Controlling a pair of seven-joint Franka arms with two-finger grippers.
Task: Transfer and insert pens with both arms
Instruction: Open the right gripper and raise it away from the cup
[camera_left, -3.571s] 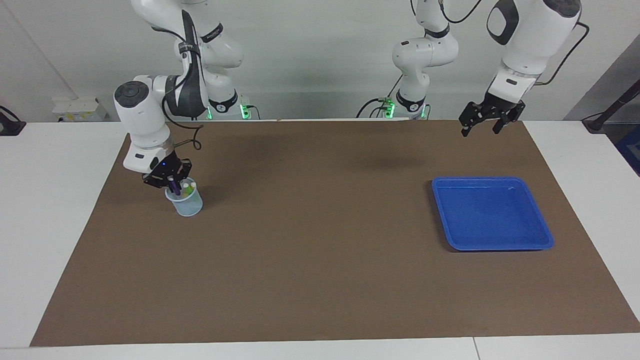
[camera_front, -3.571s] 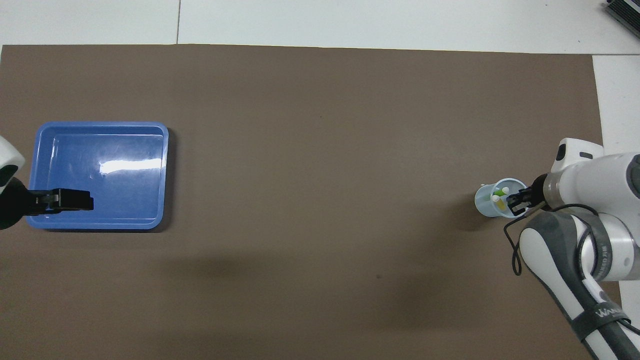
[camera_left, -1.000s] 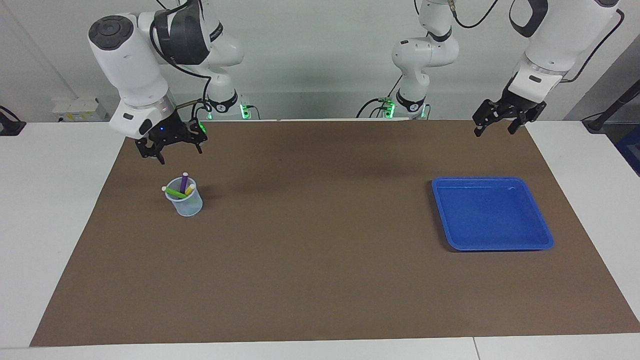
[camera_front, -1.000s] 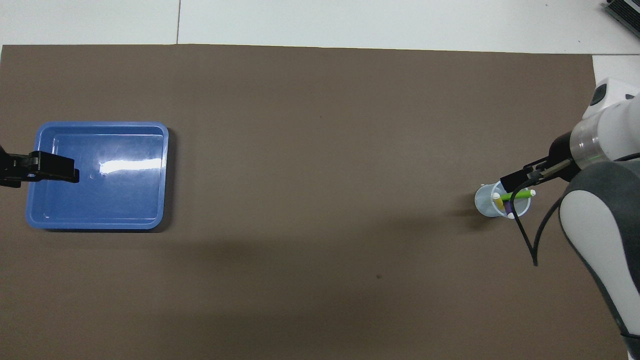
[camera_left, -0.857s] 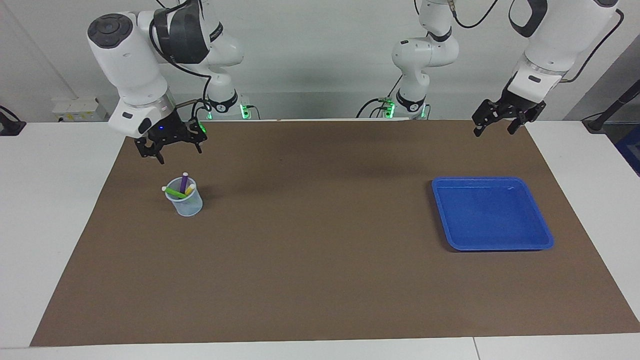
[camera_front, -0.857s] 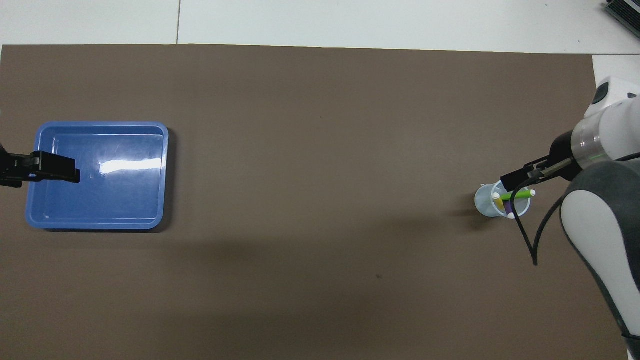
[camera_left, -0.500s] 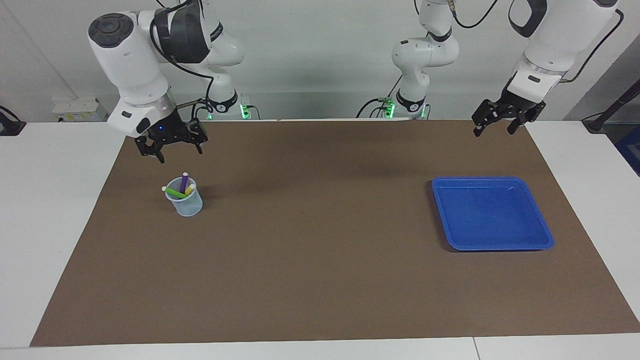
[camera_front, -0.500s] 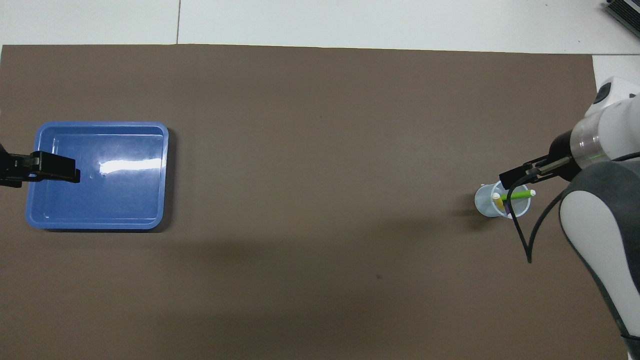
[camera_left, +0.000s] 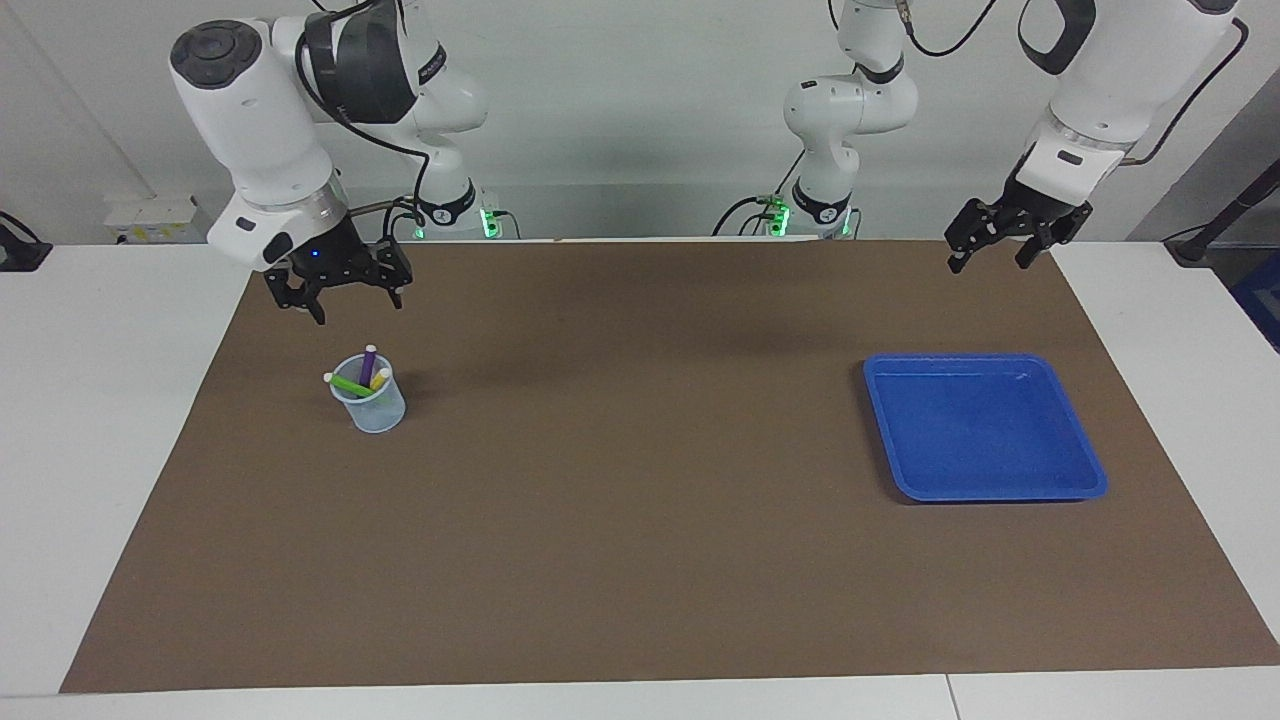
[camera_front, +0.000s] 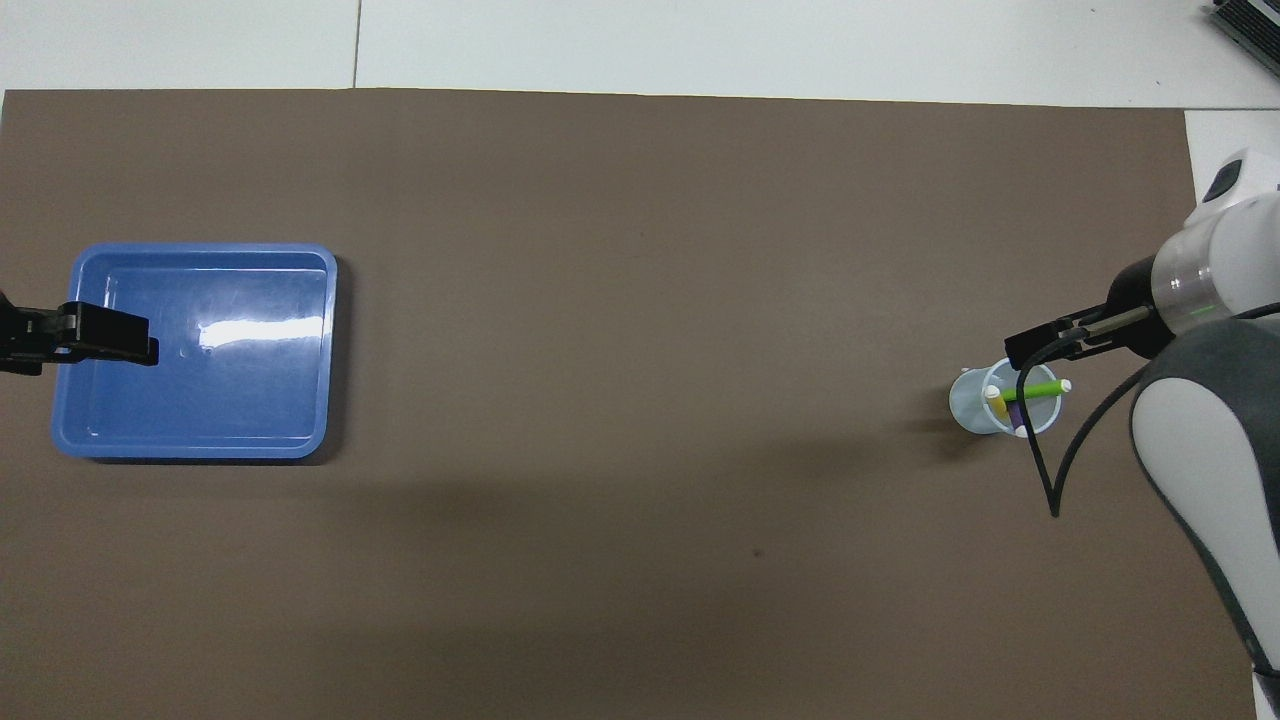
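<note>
The right gripper (camera_left: 338, 302) hangs in the air with its fingers spread apart and nothing in them. Just below it, on the brown mat (camera_left: 640, 520), stands a light blue cup (camera_left: 370, 404). Three pens lean inside the cup: a purple pen (camera_left: 367, 365), a green pen (camera_left: 347, 384) and a yellow pen (camera_left: 380, 379). The left gripper (camera_left: 992, 253) is also up in the air, spread apart and holding nothing. The blue tray (camera_left: 1090, 470) lies on the mat below it.
</note>
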